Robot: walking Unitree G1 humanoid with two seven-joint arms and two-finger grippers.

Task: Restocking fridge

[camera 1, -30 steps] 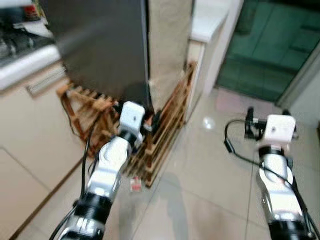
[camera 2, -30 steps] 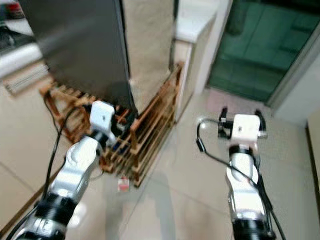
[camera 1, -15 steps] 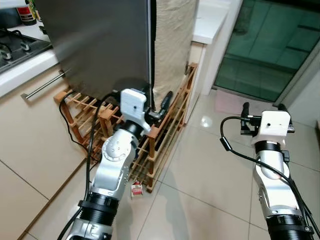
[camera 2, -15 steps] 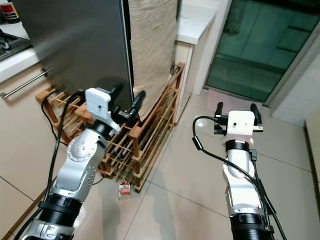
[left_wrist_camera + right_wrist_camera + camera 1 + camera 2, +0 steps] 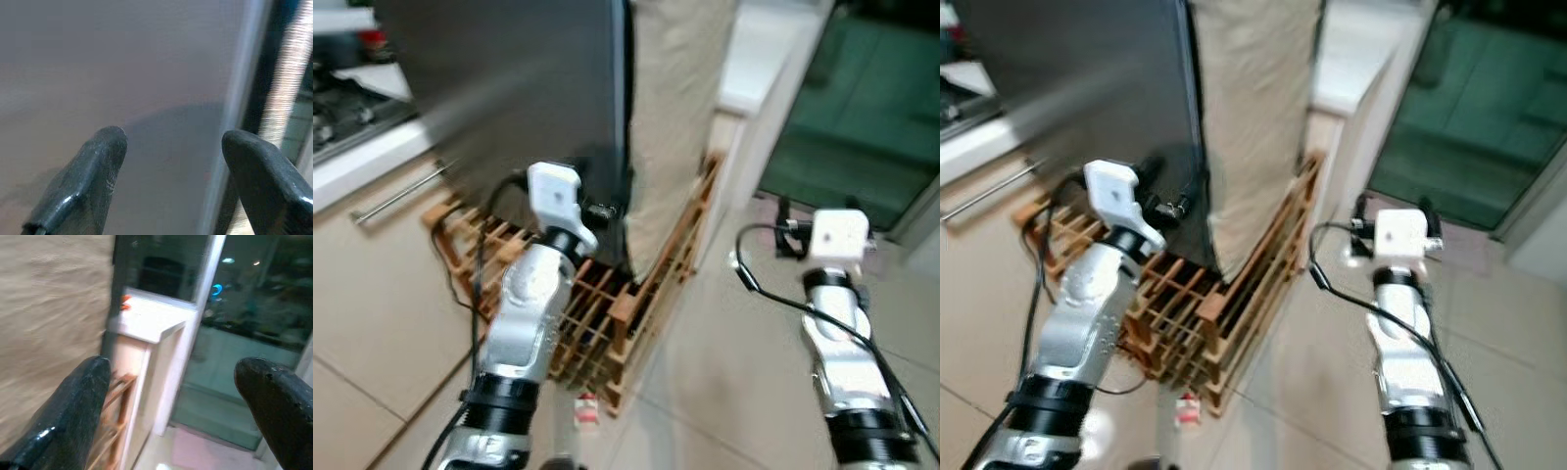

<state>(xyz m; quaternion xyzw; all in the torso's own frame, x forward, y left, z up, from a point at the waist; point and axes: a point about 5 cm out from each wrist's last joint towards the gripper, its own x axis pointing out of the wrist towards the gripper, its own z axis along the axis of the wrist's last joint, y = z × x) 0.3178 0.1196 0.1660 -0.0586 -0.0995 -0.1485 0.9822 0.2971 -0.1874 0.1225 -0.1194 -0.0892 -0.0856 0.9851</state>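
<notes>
Kitchen floor tiles run past a wooden rack (image 5: 607, 313); the fridge (image 5: 529, 88) stands at eleven o'clock. Left gripper (image 5: 168, 183), jaws released, probably nears its door edge and may slip off. Right gripper (image 5: 171, 418) idles, jaws released.

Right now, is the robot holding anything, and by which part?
Nothing. The left gripper is open facing the dark fridge door; the right gripper is open in mid-air.

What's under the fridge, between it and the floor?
A wooden slatted rack sits under the dark fridge, jutting out at its front corner. A black cable loops over its left end. A small carton lies on the floor by it. Blur hides whatever sits between the slats.
</notes>
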